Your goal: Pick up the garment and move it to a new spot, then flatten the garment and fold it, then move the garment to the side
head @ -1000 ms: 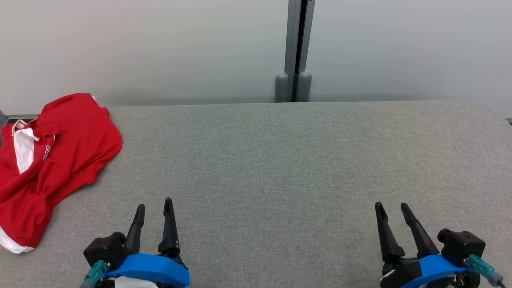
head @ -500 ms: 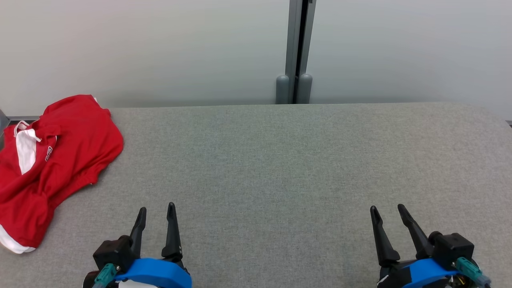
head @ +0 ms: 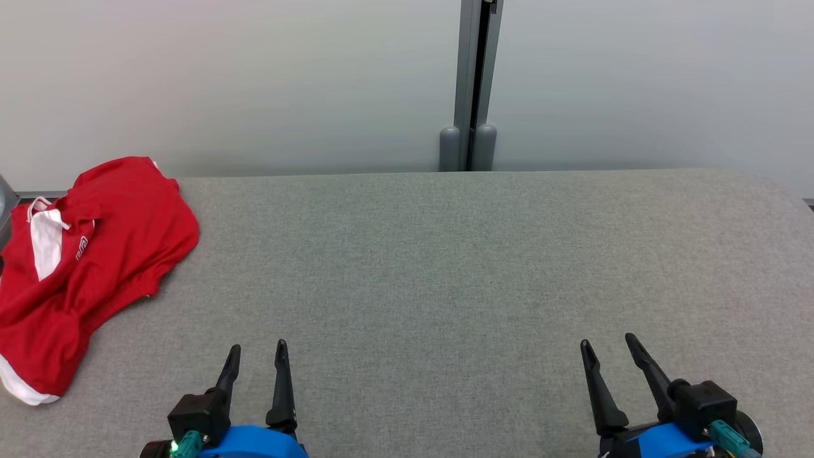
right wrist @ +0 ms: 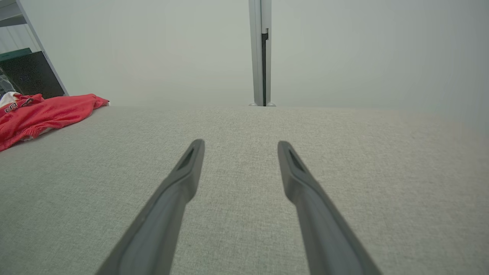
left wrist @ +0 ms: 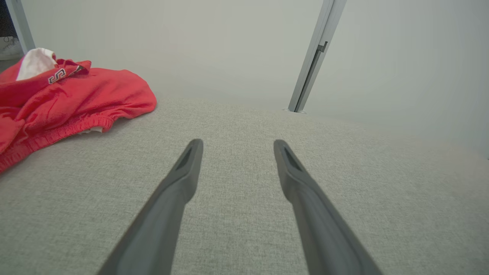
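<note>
A crumpled red garment (head: 95, 254) with white panels lies on the far left of the grey felt table (head: 445, 267), hanging partly over the left edge. The left wrist view has the garment (left wrist: 72, 103) at its upper left, and the right wrist view has it (right wrist: 42, 112) far off at the left. My left gripper (head: 257, 346) is open near the front edge, well to the right of the garment and holding nothing. At the lower right, my right gripper (head: 607, 340) is open too, with nothing between its fingers.
A pale wall (head: 254, 83) with a grey vertical post (head: 474, 83) runs behind the table's far edge. In the right wrist view a dark shelf unit (right wrist: 28, 72) stands behind the garment.
Both grippers have drawn back toward the front edge and sit lower in the head view. The picture has shifted down a little as the camera moved. The garment lies as before.
</note>
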